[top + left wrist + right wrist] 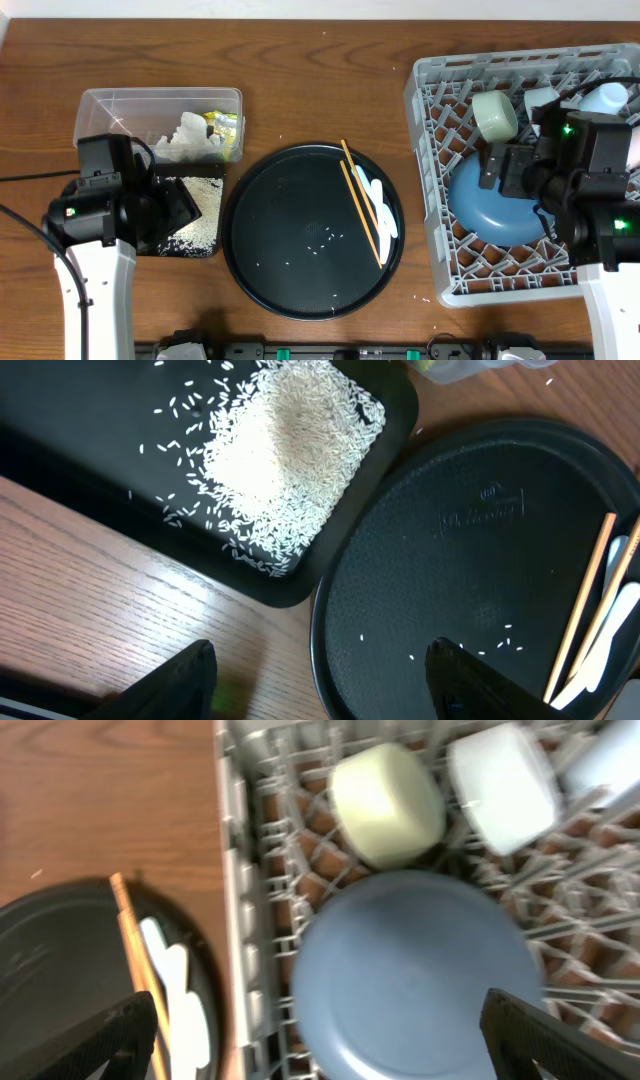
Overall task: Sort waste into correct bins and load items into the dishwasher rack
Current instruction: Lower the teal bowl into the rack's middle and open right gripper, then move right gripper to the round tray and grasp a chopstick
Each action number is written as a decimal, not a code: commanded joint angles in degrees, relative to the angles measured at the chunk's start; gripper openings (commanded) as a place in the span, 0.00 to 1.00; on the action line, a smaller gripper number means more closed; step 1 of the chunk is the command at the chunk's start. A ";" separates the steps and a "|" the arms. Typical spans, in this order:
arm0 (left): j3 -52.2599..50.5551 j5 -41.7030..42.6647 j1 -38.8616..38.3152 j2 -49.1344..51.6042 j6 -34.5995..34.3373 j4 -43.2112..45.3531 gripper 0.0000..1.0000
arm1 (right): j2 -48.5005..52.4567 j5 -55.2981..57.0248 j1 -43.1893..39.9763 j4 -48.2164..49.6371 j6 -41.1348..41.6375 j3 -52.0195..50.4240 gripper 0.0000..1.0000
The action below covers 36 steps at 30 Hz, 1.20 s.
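The clear tub (100,105) holds crumpled napkins (185,140) and a yellow-green wrapper (225,126). Rice (280,450) lies heaped in the shallow black tray (80,450). My left gripper (322,660) stands open and empty above that tray, beside the round black tray (450,560). Chopsticks (362,205) and a white spoon (380,205) lie on the round tray's right side. In the grey rack (424,150) a big blue bowl (410,970) sits upside down beside pale cups (388,805). My right gripper (318,1010) hangs open over the bowl.
A few loose rice grains (325,235) dot the round tray (290,200). More cups (545,100) stand at the rack's far right corner. Bare wooden table (320,70) runs behind the round tray and between it and the rack.
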 commanded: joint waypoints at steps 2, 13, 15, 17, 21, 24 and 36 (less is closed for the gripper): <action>-0.55 -0.33 0.26 0.63 -0.24 -0.20 0.68 | 0.94 -5.62 2.49 -1.05 -1.92 0.72 0.97; -0.55 -0.33 0.26 0.74 -0.26 -0.17 0.68 | 6.34 -10.19 16.02 -2.64 -9.57 0.70 0.95; -0.55 -0.33 0.26 0.74 -0.26 -0.17 0.68 | 8.50 -9.97 19.21 -2.23 -9.57 0.72 0.94; -0.55 -0.33 0.26 0.74 -0.26 -0.20 0.68 | 11.30 -9.64 22.43 -1.14 -9.55 0.70 0.90; -0.55 -0.31 0.24 0.74 -0.28 -0.22 0.68 | 17.68 -5.03 27.58 1.99 -5.51 0.70 0.79; -0.55 -0.31 0.24 0.74 -0.26 -0.37 0.69 | 22.60 -0.57 30.38 3.61 -1.18 0.72 0.77; -0.55 -0.33 0.24 0.74 -0.26 -0.61 0.69 | 38.07 4.37 36.24 12.26 8.07 0.70 0.64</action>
